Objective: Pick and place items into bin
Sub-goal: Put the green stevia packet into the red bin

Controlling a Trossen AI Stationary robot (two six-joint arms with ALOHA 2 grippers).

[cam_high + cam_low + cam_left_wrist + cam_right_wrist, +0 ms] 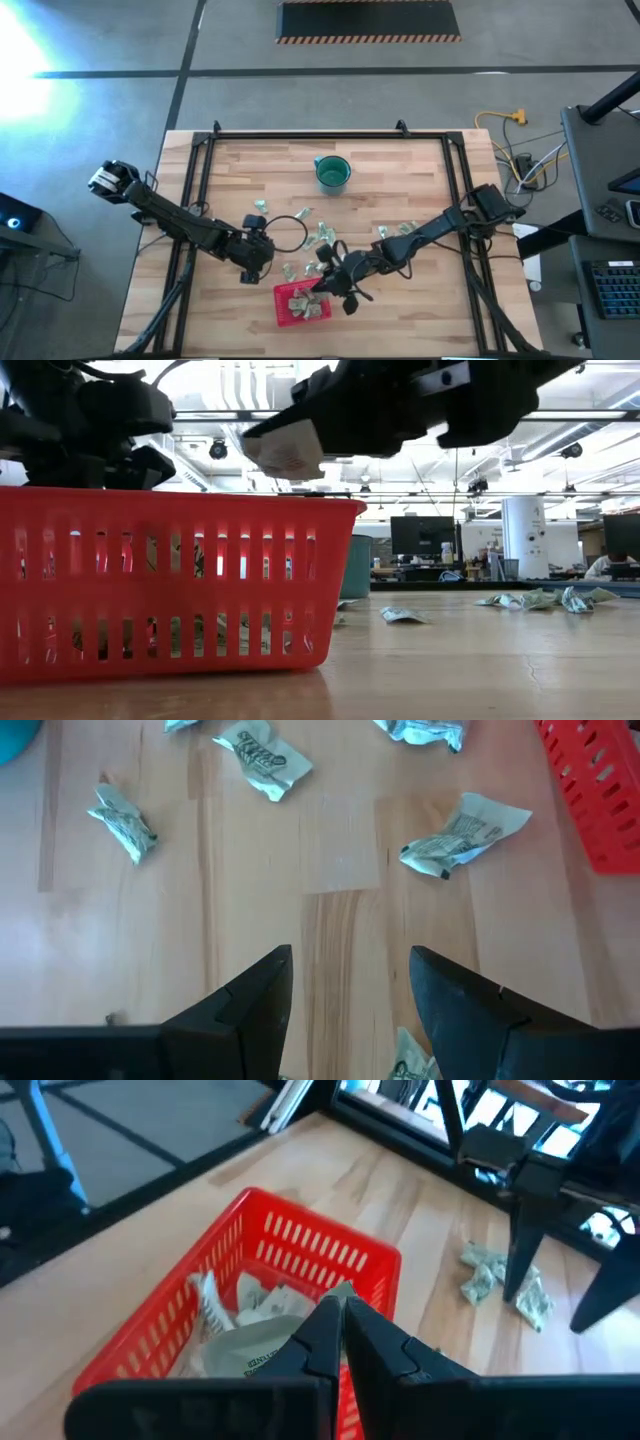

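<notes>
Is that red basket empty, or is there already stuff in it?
Not empty. The red basket already holds several packets, seen over its rim and through its slotted wall.

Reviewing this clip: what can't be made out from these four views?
- How many packets lie in the red bin: low view, its slatted wall hides them; right wrist view, the right gripper and its held packet cover part.
- Print on the packets: too small to read.
- Left gripper: high view, too small to show its open fingers.
- Teal cup's contents: too small.
</notes>
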